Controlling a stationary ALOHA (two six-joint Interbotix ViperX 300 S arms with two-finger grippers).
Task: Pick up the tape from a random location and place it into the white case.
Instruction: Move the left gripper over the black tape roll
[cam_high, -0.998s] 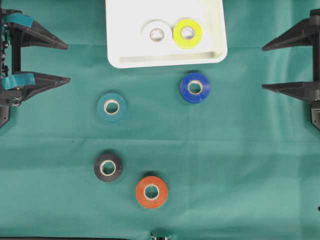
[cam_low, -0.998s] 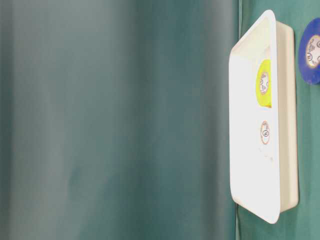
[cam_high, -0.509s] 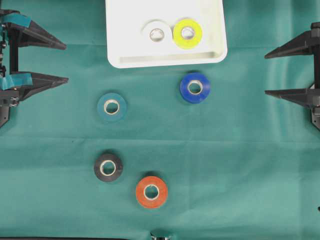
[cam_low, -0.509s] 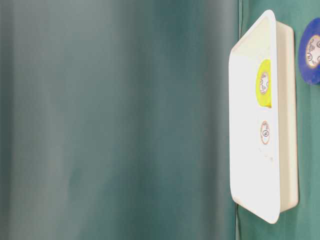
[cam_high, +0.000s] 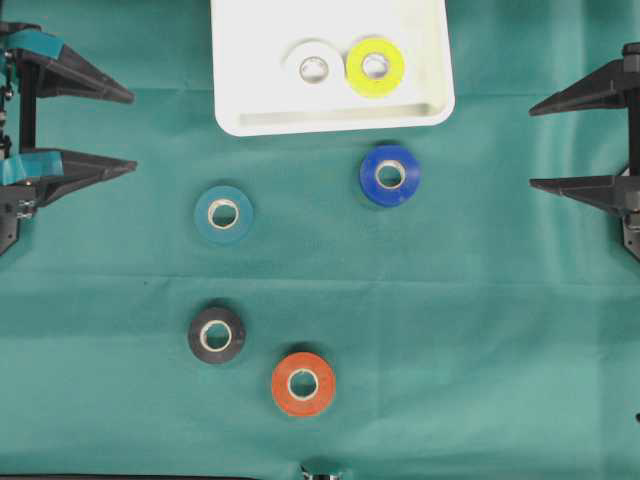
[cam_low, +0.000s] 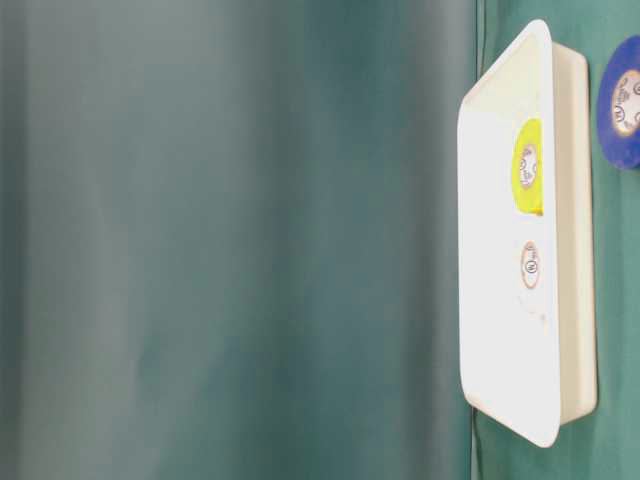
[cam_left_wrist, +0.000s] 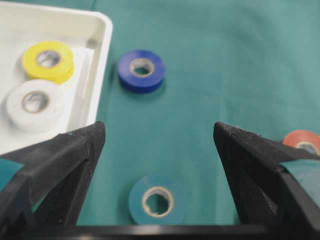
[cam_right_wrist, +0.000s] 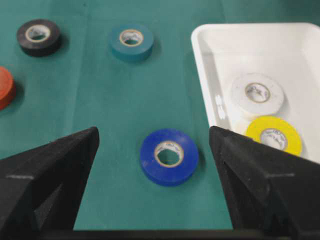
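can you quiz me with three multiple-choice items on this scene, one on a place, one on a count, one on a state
1. Where does the blue tape lie?
A. inside the white case
B. on the cloth just outside the case
C. on the black tape

2. How many rolls are in the case?
A. one
B. two
C. four

3. How do the left gripper and right gripper stand?
A. both open, empty
B. both shut on tape
C. left open, right shut

Key: 1 B, it sits below the case's rim; 2 B, the white tape and yellow tape; 3 A, jaws spread, nothing between.
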